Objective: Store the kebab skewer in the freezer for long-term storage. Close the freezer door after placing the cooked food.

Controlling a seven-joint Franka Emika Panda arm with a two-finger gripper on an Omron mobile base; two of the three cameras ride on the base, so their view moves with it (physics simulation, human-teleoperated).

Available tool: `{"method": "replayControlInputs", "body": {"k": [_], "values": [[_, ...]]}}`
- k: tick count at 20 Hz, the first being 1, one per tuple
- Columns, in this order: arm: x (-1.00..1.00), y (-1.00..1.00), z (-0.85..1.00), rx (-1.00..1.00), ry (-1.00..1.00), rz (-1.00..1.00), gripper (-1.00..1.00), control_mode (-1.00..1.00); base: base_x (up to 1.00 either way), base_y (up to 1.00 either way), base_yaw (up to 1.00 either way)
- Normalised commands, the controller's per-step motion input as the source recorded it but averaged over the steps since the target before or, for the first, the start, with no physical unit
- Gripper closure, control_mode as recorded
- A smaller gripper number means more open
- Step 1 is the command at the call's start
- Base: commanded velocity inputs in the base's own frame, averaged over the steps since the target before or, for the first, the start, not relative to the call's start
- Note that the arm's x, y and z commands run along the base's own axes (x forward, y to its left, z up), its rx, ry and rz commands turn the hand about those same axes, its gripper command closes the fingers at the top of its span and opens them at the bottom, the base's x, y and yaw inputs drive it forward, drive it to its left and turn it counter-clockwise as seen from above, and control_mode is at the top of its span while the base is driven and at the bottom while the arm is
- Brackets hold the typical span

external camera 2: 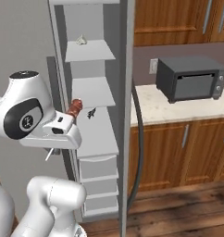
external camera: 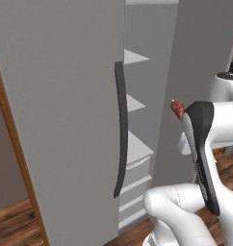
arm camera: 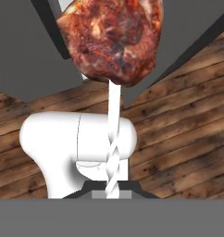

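My gripper (arm camera: 113, 190) is shut on the pale stick of the kebab skewer (arm camera: 112, 44); a big reddish-brown meat chunk sits just beyond the fingertips. The freezer (external camera 2: 93, 92) stands open, with white shelves showing. In the right base view the gripper (external camera 2: 69, 119) holds the kebab skewer (external camera 2: 76, 107) at mid-shelf height, at the left edge of the opening. The freezer door (external camera 2: 127, 92) is swung out towards me, edge-on, with its dark handle (external camera 2: 138, 139) on the right. In the left base view the skewer's meat (external camera: 176, 108) peeks past my forearm, in front of the freezer door (external camera: 200, 57).
The unit's other grey door (external camera: 60, 96) is shut, its dark handle (external camera: 119, 129) just left of the opening. Two small items (external camera 2: 81, 40) (external camera 2: 91, 113) lie on the shelves, with drawers (external camera 2: 99, 169) below. A dark grey toaster oven (external camera 2: 190, 82) stands on the counter (external camera 2: 153, 111) to the right.
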Motion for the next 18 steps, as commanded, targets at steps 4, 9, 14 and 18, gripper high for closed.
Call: {"method": "replayControlInputs", "body": {"k": [4,9,14,18], "values": [[0.00,0.00,0.00,0.00,0.00,0.00,1.00,1.00,0.19,-0.03,0.06],[0.00,0.00,0.00,0.00,0.00,0.00,1.00,1.00,0.36,0.00,0.10],[0.00,0.00,0.00,0.00,0.00,0.00,1.00,1.00,0.34,0.00,0.09],[0.00,0.00,0.00,0.00,0.00,0.00,1.00,1.00,0.32,0.00,0.09]]}}
